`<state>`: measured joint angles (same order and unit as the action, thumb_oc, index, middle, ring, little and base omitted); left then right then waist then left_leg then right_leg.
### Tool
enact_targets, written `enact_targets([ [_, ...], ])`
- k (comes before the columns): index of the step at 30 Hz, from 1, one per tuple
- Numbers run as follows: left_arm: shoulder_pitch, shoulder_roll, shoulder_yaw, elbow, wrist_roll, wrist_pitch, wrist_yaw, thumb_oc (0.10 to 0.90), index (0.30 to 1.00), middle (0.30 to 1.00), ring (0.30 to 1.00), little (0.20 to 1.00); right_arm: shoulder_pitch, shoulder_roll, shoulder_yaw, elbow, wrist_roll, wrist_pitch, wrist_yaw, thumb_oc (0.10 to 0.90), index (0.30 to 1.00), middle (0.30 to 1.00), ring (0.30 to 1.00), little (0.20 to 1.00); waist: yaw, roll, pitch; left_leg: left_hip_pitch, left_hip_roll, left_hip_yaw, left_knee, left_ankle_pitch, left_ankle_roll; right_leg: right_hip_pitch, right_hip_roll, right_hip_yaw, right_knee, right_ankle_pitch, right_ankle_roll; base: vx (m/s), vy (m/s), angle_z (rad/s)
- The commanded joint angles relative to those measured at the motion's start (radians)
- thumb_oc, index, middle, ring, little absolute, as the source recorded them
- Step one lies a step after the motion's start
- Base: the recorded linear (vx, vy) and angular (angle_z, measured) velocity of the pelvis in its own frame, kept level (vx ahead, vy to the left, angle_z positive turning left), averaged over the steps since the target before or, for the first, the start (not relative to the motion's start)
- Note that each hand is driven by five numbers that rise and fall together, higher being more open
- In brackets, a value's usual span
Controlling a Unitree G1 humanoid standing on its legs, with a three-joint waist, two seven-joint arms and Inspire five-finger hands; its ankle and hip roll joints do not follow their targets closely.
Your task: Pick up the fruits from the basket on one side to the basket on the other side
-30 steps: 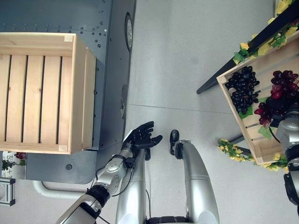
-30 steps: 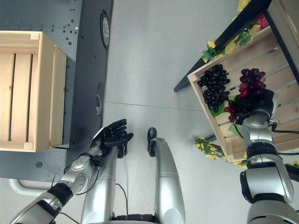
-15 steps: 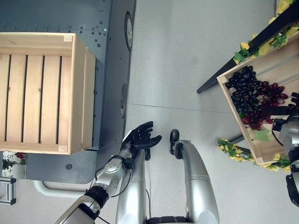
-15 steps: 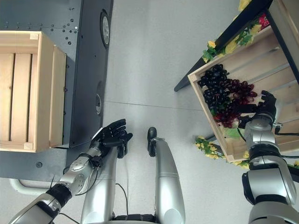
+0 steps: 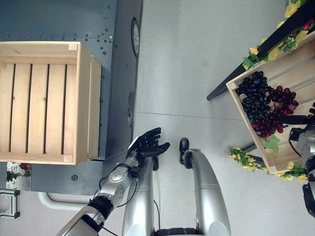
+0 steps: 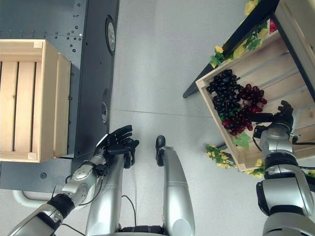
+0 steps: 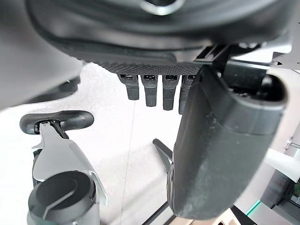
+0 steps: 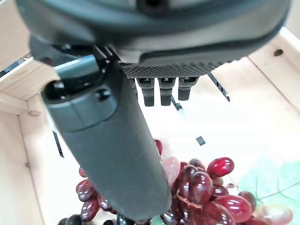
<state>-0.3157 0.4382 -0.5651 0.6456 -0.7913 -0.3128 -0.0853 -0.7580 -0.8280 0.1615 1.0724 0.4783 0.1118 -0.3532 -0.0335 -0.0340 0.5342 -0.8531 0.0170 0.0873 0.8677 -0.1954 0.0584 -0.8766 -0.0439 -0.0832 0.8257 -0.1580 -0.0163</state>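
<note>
Right hand (image 6: 279,117) over the right crate (image 6: 295,64), fingers straight and released, nothing grasped, thumb stretched above the red grapes (image 6: 244,109). From this hand outward: red grapes just beside, toward the crate's inner wall; black grapes (image 6: 222,91) beyond, long axis probably along that wall. Left hand (image 5: 147,145) low, relaxed, well apart. Left crate (image 5: 44,102) on the other side, no fruit visible inside.
</note>
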Motion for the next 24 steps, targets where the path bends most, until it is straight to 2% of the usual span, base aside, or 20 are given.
enact_targets([
  [1,0.068,-0.057,-0.026,-0.117,0.017,-0.077,-0.021,0.800,0.900,0.900,0.900,0.900,0.007,-0.167,-0.024,-0.035,-0.047,-0.114,-0.011,0.800,0.900,0.900,0.900,0.900,-0.001,0.032,-0.014,0.126,-0.016,0.078,0.016,-0.106,0.036,0.151,0.041,-0.050,-0.012,-0.037,-0.057,0.00,0.061,-0.01],
  [5,0.068,-0.070,-0.024,-0.094,0.025,-0.071,-0.020,0.800,0.900,0.900,0.900,0.900,0.027,-0.114,-0.027,-0.116,-0.032,-0.170,0.009,0.800,0.900,0.900,0.900,0.900,-0.008,0.029,-0.015,0.169,-0.022,0.079,-0.005,-0.102,0.035,0.190,0.045,-0.040,-0.027,-0.042,-0.059,0.01,0.054,-0.05],
  [7,0.072,-0.082,-0.022,-0.081,0.038,-0.067,-0.021,0.800,0.900,0.900,0.900,0.900,0.059,-0.050,-0.031,-0.187,-0.038,-0.226,-0.017,0.800,0.900,0.900,0.900,0.900,-0.014,0.026,-0.018,0.202,-0.024,0.082,-0.023,-0.090,0.032,0.225,0.047,-0.037,-0.049,-0.042,-0.060,0.04,0.048,-0.03],
  [11,0.076,-0.091,-0.019,-0.073,0.044,-0.062,-0.020,0.800,0.900,0.900,0.900,0.900,0.097,0.033,-0.034,-0.276,-0.047,-0.293,-0.047,0.800,0.900,0.900,0.900,0.900,-0.021,0.021,-0.030,0.222,-0.025,0.091,-0.059,-0.063,0.038,0.244,0.050,-0.029,-0.085,-0.020,-0.065,-0.02,0.041,-0.01],
  [12,0.070,-0.100,-0.013,-0.061,0.042,-0.059,-0.023,0.800,0.900,0.900,0.900,0.900,0.120,0.081,-0.033,-0.324,-0.071,-0.317,-0.070,0.800,0.900,0.900,0.900,0.900,-0.026,0.020,-0.038,0.246,-0.027,0.093,-0.090,-0.059,0.040,0.263,0.054,-0.020,-0.110,-0.015,-0.062,0.02,0.056,-0.04],
  [15,0.061,-0.120,-0.011,-0.036,0.033,-0.059,-0.022,0.800,0.900,0.900,0.900,0.900,0.159,0.150,-0.009,-0.363,-0.109,-0.371,-0.058,0.800,0.900,0.900,0.900,0.900,-0.031,0.018,-0.049,0.283,-0.029,0.096,-0.134,-0.052,0.041,0.297,0.052,-0.013,-0.149,-0.008,-0.059,0.00,0.046,-0.03],
  [19,0.057,-0.142,-0.012,-0.005,0.048,-0.052,-0.020,0.800,0.900,0.900,0.900,0.900,0.190,0.213,0.026,-0.364,-0.135,-0.403,-0.033,0.800,0.900,0.900,0.900,0.900,-0.032,0.015,-0.069,0.341,-0.031,0.103,-0.205,-0.036,0.036,0.348,0.048,-0.007,-0.209,0.006,-0.051,0.00,0.001,-0.01],
  [24,0.056,-0.161,-0.017,0.028,0.074,-0.041,-0.016,0.800,0.900,0.900,0.900,0.900,0.212,0.248,0.045,-0.336,-0.127,-0.434,0.010,0.800,0.900,0.900,0.900,0.900,-0.029,0.010,-0.095,0.411,-0.041,0.109,-0.301,-0.016,0.031,0.413,0.039,-0.001,-0.305,0.034,-0.038,0.01,-0.001,-0.01],
])
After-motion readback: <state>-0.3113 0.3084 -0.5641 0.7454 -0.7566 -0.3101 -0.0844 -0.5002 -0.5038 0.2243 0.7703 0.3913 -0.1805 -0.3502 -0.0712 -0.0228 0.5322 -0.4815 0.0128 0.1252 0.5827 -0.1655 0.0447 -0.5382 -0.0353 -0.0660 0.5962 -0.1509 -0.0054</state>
